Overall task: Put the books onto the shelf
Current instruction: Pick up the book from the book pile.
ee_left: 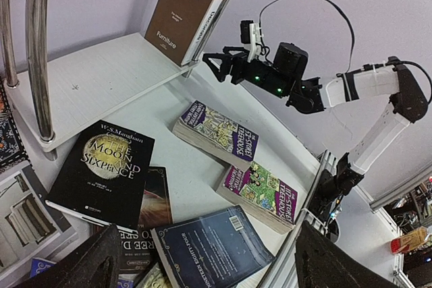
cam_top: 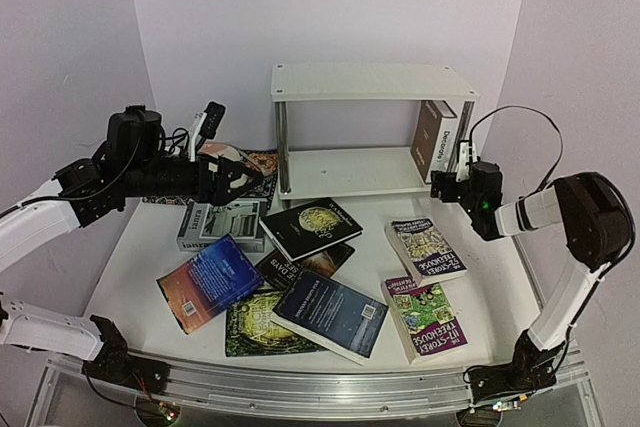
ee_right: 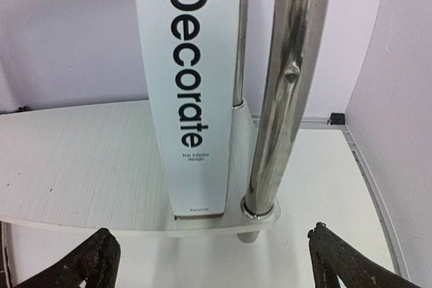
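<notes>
The right gripper (ee_right: 212, 247) stands open and empty just in front of the "Decorate" book (ee_right: 192, 85). That book stands upright at the right end of the lower tier of the shelf (cam_top: 370, 79), its spine facing the gripper, just beside the front right leg (ee_right: 283, 85). The fingers (ee_right: 94, 261) touch neither book nor leg. The left gripper (cam_top: 235, 179) is also open and empty, hovering over the table's left side near a grey book (cam_top: 222, 222). The other books lie flat on the table (cam_top: 130, 257), with two Treehouse paperbacks (cam_top: 427, 247) near the right arm.
</notes>
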